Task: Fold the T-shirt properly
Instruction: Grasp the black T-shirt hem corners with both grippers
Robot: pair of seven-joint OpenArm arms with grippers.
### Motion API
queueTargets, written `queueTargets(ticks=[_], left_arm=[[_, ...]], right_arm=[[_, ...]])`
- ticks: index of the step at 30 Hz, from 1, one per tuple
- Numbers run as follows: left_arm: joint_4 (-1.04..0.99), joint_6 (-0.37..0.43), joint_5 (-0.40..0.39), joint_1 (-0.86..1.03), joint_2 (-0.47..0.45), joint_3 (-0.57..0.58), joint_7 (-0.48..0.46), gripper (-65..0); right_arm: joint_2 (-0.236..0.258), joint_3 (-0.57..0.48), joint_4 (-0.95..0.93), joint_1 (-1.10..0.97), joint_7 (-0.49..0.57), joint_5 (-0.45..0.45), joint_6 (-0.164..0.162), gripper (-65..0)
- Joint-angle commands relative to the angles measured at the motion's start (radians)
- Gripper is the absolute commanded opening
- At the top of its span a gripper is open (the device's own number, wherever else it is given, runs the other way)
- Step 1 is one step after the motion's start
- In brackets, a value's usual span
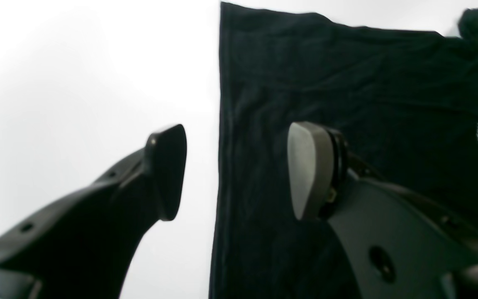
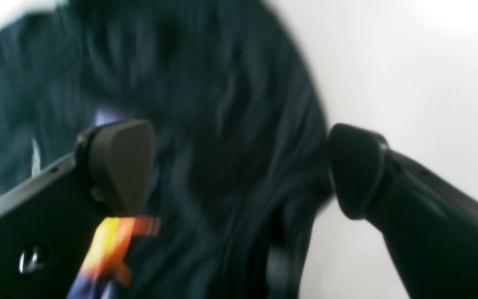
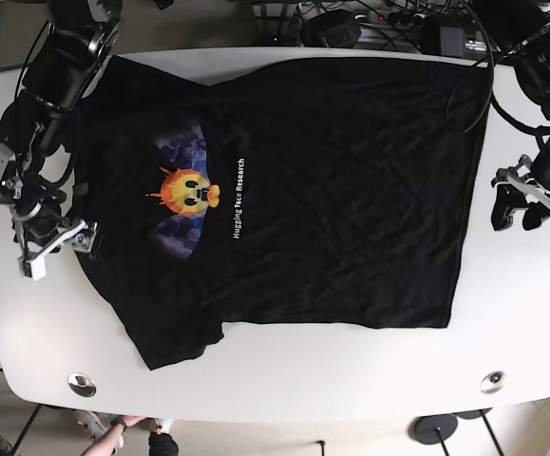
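Nearest the lens in the left wrist view, the left gripper [image 1: 237, 170] stands part open, holding nothing. One dark finger hangs over the bare white table [image 1: 77, 83]; the other, with its grey pad [image 1: 305, 168], hangs over the black T-shirt [image 1: 347, 104]. The straight hem edge of the shirt runs up the picture between the two fingers. Whether the pad touches the cloth cannot be told.

In the right wrist view, the right gripper [image 2: 243, 170] is spread wide and grips nothing. Its fingers straddle a rounded edge of the shirt, one pad over the dark fabric beside an orange and yellow patch of the print [image 2: 110, 245], the other over the white tabletop just off the cloth. This view is blurred, so contact cannot be judged.

From the base view, the T-shirt [image 3: 350, 190] lies spread flat and face up across the white table [image 3: 284, 370], collar toward the view's left and hem toward its right. The orange emblem [image 3: 187, 190] and a line of white lettering [image 3: 239, 198] sit on the chest. The right gripper [image 3: 54, 239] is at the shirt's left edge, by the collar and lower sleeve. The left gripper [image 3: 520, 207] sits just off the hem at the view's right. Cables [image 3: 388, 19] crowd the far edge of the table.
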Motion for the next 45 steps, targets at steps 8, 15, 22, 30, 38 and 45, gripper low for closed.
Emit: queueTargets(ticks=[8,15,22,30,38,45], left_arm=[[0.012,-0.002,-0.018,-0.046,-0.017,0.006,-0.025,-29.0],[0.012,-0.002,-0.018,-0.044,-0.019,0.006,-0.025,-29.0],[0.01,-0.002,-0.018,-0.046,-0.019,0.02,-0.025,-29.0],[-0.177,0.003,-0.018,-0.112,-0.03,0.037,-0.028,-29.0],[-0.459,0.004,0.275,-0.38,-0.039,0.166,-0.063,-18.9],[-0.958,0.001,0.307,-0.581,-0.054,0.276,-0.281,-15.6]], right_arm=[[0.109,-0.195,-0.547,0.256,0.352,-0.024,0.004,-1.3],[0.15,-0.328,-0.787,0.345,0.575,-0.024,-0.001,-1.3],[0.143,-0.35,-0.839,0.32,0.622,-0.024,-0.005,-1.4],[0.075,-0.35,-0.834,0.306,0.619,-0.024,-0.007,-2.5],[0.077,-0.35,-0.837,0.338,0.621,-0.024,-0.009,-59.1],[0.077,-0.35,-0.834,0.338,0.621,-0.024,-0.009,-62.8]])
